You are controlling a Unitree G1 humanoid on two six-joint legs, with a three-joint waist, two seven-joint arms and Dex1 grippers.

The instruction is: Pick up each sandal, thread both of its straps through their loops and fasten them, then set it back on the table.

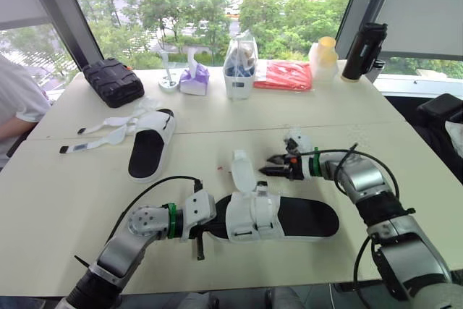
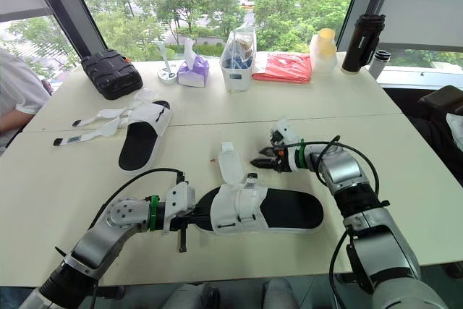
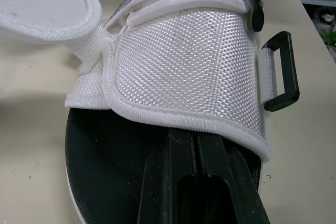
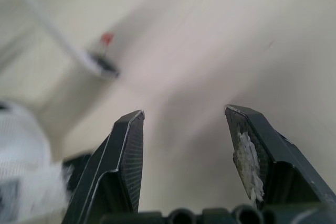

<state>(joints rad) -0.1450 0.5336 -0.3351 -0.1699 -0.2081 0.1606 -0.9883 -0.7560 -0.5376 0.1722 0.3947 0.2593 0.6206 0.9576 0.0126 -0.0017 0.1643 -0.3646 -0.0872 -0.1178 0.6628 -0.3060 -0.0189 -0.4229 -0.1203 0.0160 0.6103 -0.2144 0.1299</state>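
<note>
Silver-grey arms point(image 1: 129, 240), green wrist bands point(image 1: 171, 220), black cables point(image 1: 154, 187), black ridged fingers point(image 4: 125, 169), one seemingly scuffed white.

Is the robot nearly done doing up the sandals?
Not even halfway. Done: on the near sandal, one strap looks folded flat across the top. In hand: its other strap sticks up loose; the left gripper has its jaws shut, tucked under the upper, and the right gripper hovers open by that strap. Left: the far sandal, both straps lying loose on the table.

Coarse woven white cloth on the sandal point(image 3: 184, 72) upper, w/ matt black sole point(image 3: 105, 177) (buckle point(image 3: 282, 72) prob. smooth plastic).
</note>
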